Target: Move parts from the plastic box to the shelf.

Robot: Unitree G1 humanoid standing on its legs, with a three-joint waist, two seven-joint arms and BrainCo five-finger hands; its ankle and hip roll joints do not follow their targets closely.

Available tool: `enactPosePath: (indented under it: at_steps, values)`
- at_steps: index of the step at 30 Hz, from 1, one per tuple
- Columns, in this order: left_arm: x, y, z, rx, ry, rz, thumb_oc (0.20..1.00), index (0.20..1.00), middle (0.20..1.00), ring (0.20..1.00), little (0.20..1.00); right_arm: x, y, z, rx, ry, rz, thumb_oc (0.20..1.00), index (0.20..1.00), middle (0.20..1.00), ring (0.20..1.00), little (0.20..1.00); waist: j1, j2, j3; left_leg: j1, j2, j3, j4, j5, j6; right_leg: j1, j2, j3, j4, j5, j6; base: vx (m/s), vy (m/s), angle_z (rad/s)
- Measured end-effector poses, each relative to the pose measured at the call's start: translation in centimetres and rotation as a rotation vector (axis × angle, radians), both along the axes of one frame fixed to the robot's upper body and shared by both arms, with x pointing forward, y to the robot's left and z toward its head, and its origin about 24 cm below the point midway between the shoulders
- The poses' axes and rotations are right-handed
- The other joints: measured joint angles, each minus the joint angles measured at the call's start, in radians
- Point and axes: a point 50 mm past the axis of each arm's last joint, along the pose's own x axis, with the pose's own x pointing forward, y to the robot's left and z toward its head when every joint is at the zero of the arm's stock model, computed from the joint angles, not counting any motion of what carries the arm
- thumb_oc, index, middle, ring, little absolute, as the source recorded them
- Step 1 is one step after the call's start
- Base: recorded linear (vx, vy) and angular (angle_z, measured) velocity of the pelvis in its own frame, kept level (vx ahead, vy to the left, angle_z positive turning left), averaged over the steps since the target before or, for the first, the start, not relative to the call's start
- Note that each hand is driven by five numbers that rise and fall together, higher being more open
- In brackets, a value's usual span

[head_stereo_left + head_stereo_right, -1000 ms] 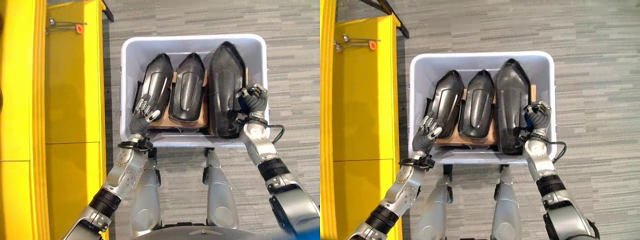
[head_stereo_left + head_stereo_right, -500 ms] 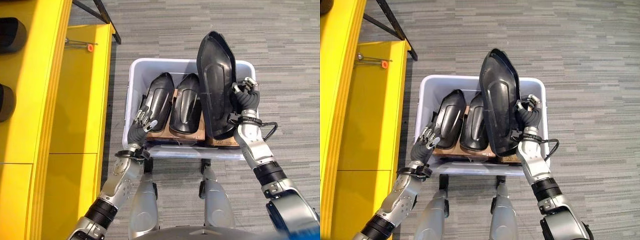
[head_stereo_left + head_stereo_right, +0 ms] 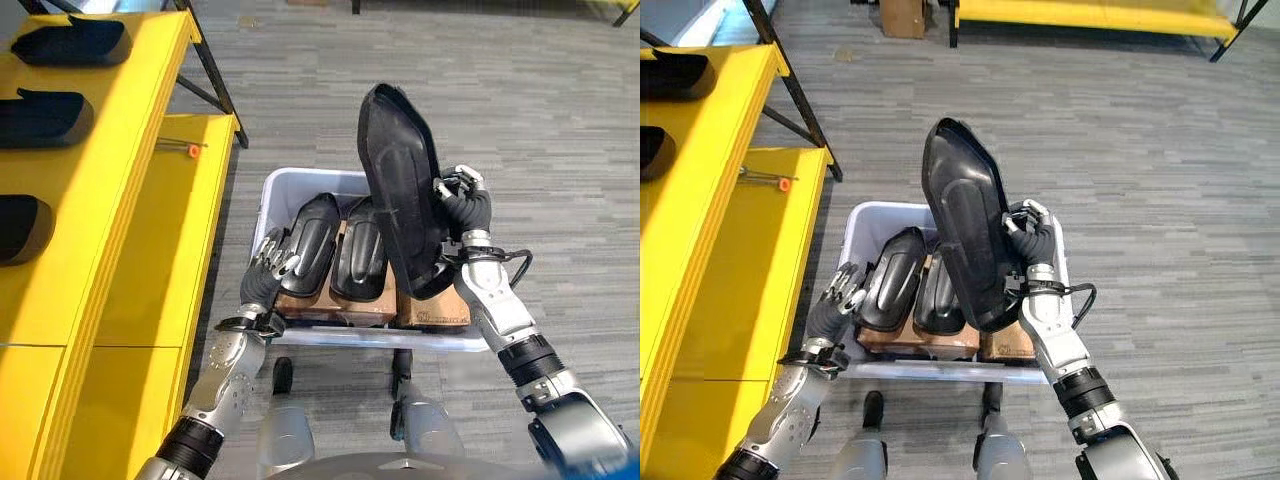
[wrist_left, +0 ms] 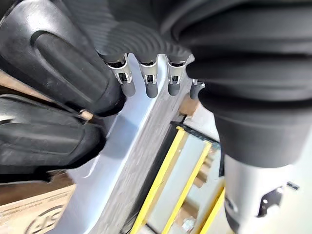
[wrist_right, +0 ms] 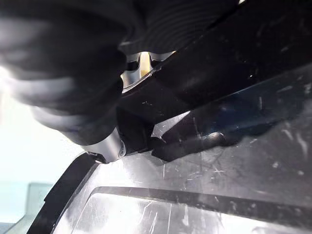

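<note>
My right hand (image 3: 462,205) is shut on the edge of a long black moulded part (image 3: 400,215) and holds it tilted upright above the right side of the pale plastic box (image 3: 340,335). Up close in the right wrist view, the part's scratched glossy surface (image 5: 219,161) lies under the fingers. Two shorter black parts (image 3: 312,245) (image 3: 358,262) lie side by side in the box on cardboard (image 3: 430,310). My left hand (image 3: 268,262) is open at the box's left wall, fingers (image 4: 148,80) straight beside the left part (image 4: 63,58).
A yellow shelf (image 3: 120,190) runs along the left, with three black parts (image 3: 70,42) (image 3: 40,115) (image 3: 20,225) on its upper level. A tool with an orange handle (image 3: 180,150) lies on its lower level. Grey carpet surrounds the box.
My right hand has raised the long black part from the box to well above its rim. The left hand has stayed by the left part. The camera has tilted up.
</note>
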Motion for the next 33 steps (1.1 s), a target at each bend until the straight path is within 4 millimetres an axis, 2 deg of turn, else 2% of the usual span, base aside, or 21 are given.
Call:
enactPosePath:
  at_steps: [4, 5, 6, 8, 9, 10, 11, 12, 13, 14, 15, 16, 17, 18, 20, 23, 27, 30, 33]
  values:
    - [-1.5, 1.2, -1.3, -0.015, 0.051, 0.063, 1.0, 1.0, 1.0, 1.0, 1.0, 0.2, 1.0, -0.1, -0.018, 0.006, 0.05, 0.2, 0.2, 0.2, 0.2, 0.2, 0.032, 0.014, -0.04, 0.029, 0.064, -0.047, -0.007, 0.005, 0.003, 0.026, 0.066, -0.051, 0.056, -0.063, -0.037, -0.06, -0.21, 0.22]
    - [-2.0, 1.2, -1.9, -0.026, 0.076, 0.071, 1.0, 1.0, 1.0, 1.0, 1.0, 0.2, 1.1, -0.1, -0.02, 0.008, 0.059, 0.2, 0.2, 0.2, 0.2, 0.2, 0.059, 0.029, -0.051, 0.027, 0.089, -0.064, -0.016, 0.015, 0.022, 0.032, 0.092, -0.071, 0.055, -0.075, -0.047, -0.1, -0.127, 0.43]
    - [-2.3, 1.1, -2.5, -0.031, 0.099, 0.075, 1.0, 1.0, 1.0, 1.0, 1.0, 0.2, 1.1, -0.2, -0.023, 0.011, 0.062, 0.2, 0.2, 0.2, 0.2, 0.2, 0.065, 0.038, -0.055, 0.017, 0.091, -0.068, -0.035, 0.03, 0.059, 0.032, 0.095, -0.087, 0.055, -0.083, -0.057, -0.11, -0.076, 0.6]
    - [-2.6, 0.7, -3.5, -0.033, 0.15, 0.062, 1.0, 1.0, 1.0, 1.0, 1.0, 0.2, 0.6, -0.3, -0.037, 0.015, 0.054, 0.2, 0.2, 0.2, 0.2, 0.2, 0.073, 0.061, -0.057, -0.008, 0.081, -0.084, -0.056, 0.05, 0.199, 0.032, 0.089, -0.133, 0.058, -0.092, -0.071, -0.13, -0.064, 0.74]
    - [-2.8, 0.4, -4.0, -0.029, 0.174, 0.05, 1.0, 1.0, 1.0, 1.0, 1.0, 0.1, 0.4, -0.4, -0.045, 0.018, 0.05, 0.2, 0.2, 0.2, 0.2, 0.2, 0.071, 0.069, -0.058, -0.027, 0.069, -0.049, -0.057, 0.067, 0.288, 0.032, 0.079, -0.161, 0.068, -0.097, -0.081, -0.12, -0.081, 0.84]
    - [-2.7, 0.1, -4.1, -0.027, 0.179, 0.034, 1.0, 1.0, 1.0, 1.0, 1.0, -0.1, 0.0, -0.6, -0.052, 0.025, 0.04, 0.2, 0.2, 0.2, 0.2, 0.2, 0.067, 0.069, -0.058, -0.028, 0.063, -0.003, -0.079, 0.03, 0.44, 0.034, 0.055, -0.193, 0.08, -0.109, -0.102, -0.08, -0.029, 1.11]
    - [-2.4, 0.0, -3.9, -0.027, 0.172, 0.024, 1.0, 1.0, 1.0, 1.0, 1.0, -0.3, -0.4, -1.0, -0.056, 0.036, 0.031, 0.2, 0.2, 0.2, 0.2, 0.2, 0.058, 0.053, -0.06, -0.03, 0.076, 0.114, -0.059, -0.035, 0.378, 0.043, 0.022, -0.233, 0.069, -0.111, -0.104, -0.05, -0.014, 1.11]
    - [-2.1, -0.2, -3.7, -0.027, 0.165, 0.01, 1.0, 1.0, 1.0, 1.0, 1.0, -0.3, -0.5, -1.0, -0.062, 0.04, 0.027, 0.2, 0.2, 0.2, 0.2, 0.2, 0.057, 0.035, -0.053, -0.046, 0.076, 0.15, 0.059, -0.016, 0.225, 0.057, -0.019, -0.267, 0.068, -0.11, -0.103, -0.02, 0.013, 0.97]
    - [-2.0, -0.3, -3.7, -0.028, 0.16, 0.001, 1.0, 1.0, 1.0, 1.0, 1.0, -0.4, -0.5, -1.0, -0.062, 0.041, 0.028, 0.2, 0.2, 0.2, 0.2, 0.2, 0.05, 0.031, -0.052, -0.047, 0.076, 0.164, 0.18, -0.036, 0.149, 0.078, -0.042, -0.281, 0.065, -0.112, -0.096, 0.0, 0.031, 0.8]
    - [-2.1, -0.3, -3.7, -0.031, 0.16, 0.0, 1.0, 1.0, 1.0, 1.0, 1.0, -0.6, -0.6, -1.0, -0.06, 0.038, 0.029, 0.2, 0.2, 0.2, 0.2, 0.2, 0.031, 0.038, -0.062, -0.033, 0.078, 0.158, 0.223, -0.027, 0.107, 0.086, -0.055, -0.293, 0.073, -0.126, -0.076, 0.01, 0.031, 0.66]
    - [-2.0, -0.4, -3.6, -0.032, 0.155, -0.003, 1.0, 1.0, 1.0, 1.0, 1.0, -0.6, -0.5, -0.9, -0.052, 0.033, 0.028, 0.2, 0.2, 0.2, 0.2, 0.2, 0.021, 0.055, -0.072, -0.009, 0.08, 0.156, 0.244, -0.035, 0.097, 0.092, -0.069, -0.314, 0.082, -0.131, -0.061, 0.07, 0.131, 0.76]
    - [-1.7, -0.7, -3.5, -0.043, 0.147, -0.007, 1.0, 1.0, 1.0, 1.0, 1.0, -0.9, -1.2, -1.1, -0.047, 0.036, 0.003, 0.2, 0.2, 0.2, 0.2, 0.2, 0.006, 0.058, -0.078, 0.018, 0.073, 0.176, 0.251, -0.033, 0.084, 0.114, -0.083, -0.334, 0.087, -0.123, -0.047, 0.17, 0.255, 1.11]
    - [-1.1, -1.3, -2.9, -0.051, 0.116, -0.019, 1.0, 1.0, 1.0, 1.0, 1.0, -1.1, -2.1, -1.2, -0.021, 0.037, -0.042, 0.2, 0.2, 0.2, 0.2, 0.2, -0.008, 0.083, -0.105, 0.077, 0.055, 0.22, 0.11, -0.056, 0.023, 0.134, -0.089, -0.377, 0.089, -0.107, -0.002, 0.18, 0.328, 1.31]
    - [-0.9, -1.2, -2.7, -0.035, 0.107, -0.023, 1.0, 1.0, 1.0, 1.0, 1.0, -1.1, -2.0, -1.4, 0.01, 0.042, -0.054, 0.2, 0.2, 0.2, 0.2, 0.2, -0.01, 0.062, -0.111, 0.102, 0.018, 0.203, 0.04, -0.037, -0.008, 0.134, -0.121, -0.372, 0.103, -0.1, 0.0, 0.13, 0.265, 1.13]
    - [-1.1, -0.7, -2.8, -0.009, 0.117, -0.02, 1.0, 1.0, 1.0, 1.0, 1.0, -1.3, -1.0, -1.9, 0.041, 0.061, -0.035, 0.2, 0.2, 0.2, 0.2, 0.2, 0.011, 0.027, -0.131, 0.102, -0.038, 0.193, 0.033, -0.04, 0.012, 0.137, -0.175, -0.347, 0.112, -0.094, -0.007, 0.06, 0.16, 0.51]
    - [-1.4, 0.9, -2.7, 0.041, 0.124, 0.002, 1.0, 1.0, 1.0, 1.0, 1.0, -1.3, -0.5, -2.5, 0.043, 0.083, -0.021, 0.2, 0.2, 0.2, 0.2, 0.2, 0.052, 0.016, -0.136, 0.101, -0.083, 0.152, 0.037, -0.048, 0.039, 0.169, -0.214, -0.345, 0.113, -0.068, -0.038, 0.05, 0.162, 0.46]
    - [-2.1, 2.0, -3.1, 0.056, 0.144, 0.041, 1.0, 1.0, 1.0, 1.0, 1.0, -1.1, -0.2, -3.2, 0.05, 0.118, -0.018, 0.2, 0.2, 0.2, 0.2, 0.2, 0.074, -0.013, -0.147, 0.092, -0.091, 0.15, 0.035, -0.049, 0.041, 0.173, -0.215, -0.348, 0.092, -0.058, -0.022, 0.03, 0.133, 0.07]
    - [-2.0, 2.0, -3.0, 0.08, 0.137, 0.037, 1.0, 1.0, 1.0, 1.0, 1.0, -1.1, -0.1, -3.2, 0.058, 0.121, -0.018, 0.2, 0.2, 0.2, 0.2, 0.2, 0.056, -0.041, -0.153, 0.065, -0.105, 0.123, 0.034, -0.037, 0.045, 0.187, -0.215, -0.37, 0.048, -0.051, -0.009, 0.01, 0.113, 0.22]
    - [-2.0, 1.9, -3.0, 0.08, 0.134, 0.035, 1.0, 1.0, 1.0, 1.0, 1.0, -1.0, -0.1, -3.2, 0.059, 0.123, -0.019, 0.2, 0.2, 0.2, 0.2, 0.2, 0.066, -0.057, -0.152, 0.038, -0.118, 0.108, 0.045, -0.036, 0.05, 0.187, -0.225, -0.383, 0.044, -0.047, -0.002, 0.02, 0.128, 0.23]
